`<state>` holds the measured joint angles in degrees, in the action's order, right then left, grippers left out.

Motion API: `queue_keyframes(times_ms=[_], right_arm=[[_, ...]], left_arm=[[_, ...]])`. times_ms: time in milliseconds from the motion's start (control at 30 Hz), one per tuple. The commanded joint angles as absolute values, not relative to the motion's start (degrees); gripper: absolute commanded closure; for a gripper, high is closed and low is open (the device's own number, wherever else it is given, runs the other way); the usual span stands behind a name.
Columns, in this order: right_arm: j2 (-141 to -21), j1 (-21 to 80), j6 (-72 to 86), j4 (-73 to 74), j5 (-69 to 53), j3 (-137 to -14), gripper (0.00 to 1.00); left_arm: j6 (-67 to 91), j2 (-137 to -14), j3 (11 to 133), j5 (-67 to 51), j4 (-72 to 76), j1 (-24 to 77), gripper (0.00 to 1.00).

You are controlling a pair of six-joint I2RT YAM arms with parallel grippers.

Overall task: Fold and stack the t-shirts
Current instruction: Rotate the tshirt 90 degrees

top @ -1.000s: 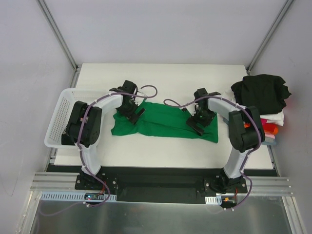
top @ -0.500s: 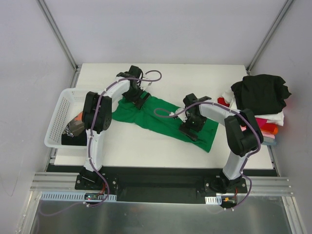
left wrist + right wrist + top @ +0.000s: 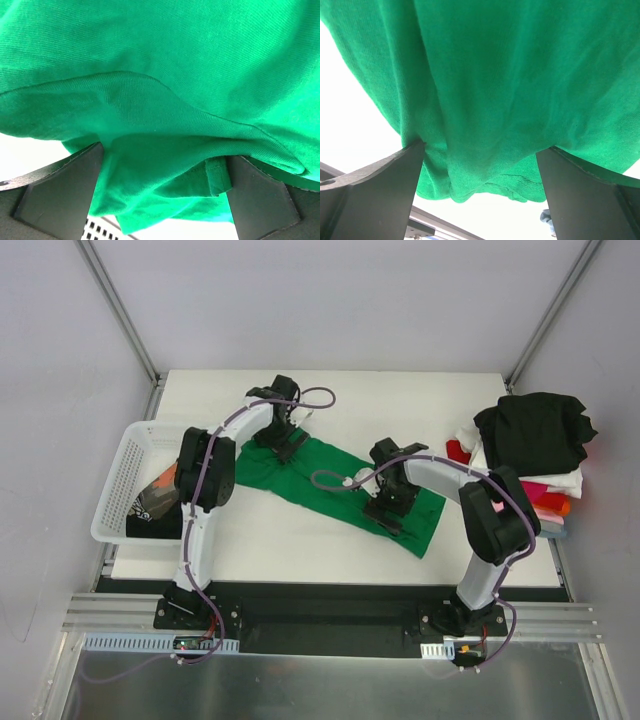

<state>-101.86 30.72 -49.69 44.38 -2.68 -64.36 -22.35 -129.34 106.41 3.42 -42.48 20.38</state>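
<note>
Overhead, a white plastic mesh basket (image 3: 112,495) sits at the left edge of the white bench (image 3: 340,400), with a dark garment (image 3: 160,498) showing an orange patch inside it. To its right, the left pincer (image 3: 285,445) is set on the far-left end of a plain bright green cloth t-shirt (image 3: 295,485). The shirt lies as a long band slanting from far left to near right across the middle of the bench. The left wrist view shows the pincer's black fingers (image 3: 60,190) spread wide, released, with rumpled green cloth bunched between them. Further right, the right pincer (image 3: 388,512) stands on the shirt's near-right end, equally released, its fingers (image 3: 585,195) wide apart over the fabric. At the right edge, well apart, rests a pile of t-shirts: a crumpled black t-shirt (image 3: 535,430) tops a white one (image 3: 560,480), with red and pink showing at the edges.
</note>
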Motion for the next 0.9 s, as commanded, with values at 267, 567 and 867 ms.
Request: queue_keyframes(times_ms=[267,567,867], right_arm=[[-100.6,35.1,-48.5,43.9,-4.6,-62.9,0.04],[-102.5,39.6,-48.1,43.2,-3.6,-62.9,0.04],[-106.2,43.9,-48.3,43.5,-4.6,-64.8,0.03]], left_arm=[[-27.8,-137.3,112.6,18.0,-43.1,21.4,0.04],[-30.3,-140.2,118.3,21.4,-43.2,23.8,0.03],[-30.9,-141.2,121.1,21.4,-43.1,24.4,0.03]])
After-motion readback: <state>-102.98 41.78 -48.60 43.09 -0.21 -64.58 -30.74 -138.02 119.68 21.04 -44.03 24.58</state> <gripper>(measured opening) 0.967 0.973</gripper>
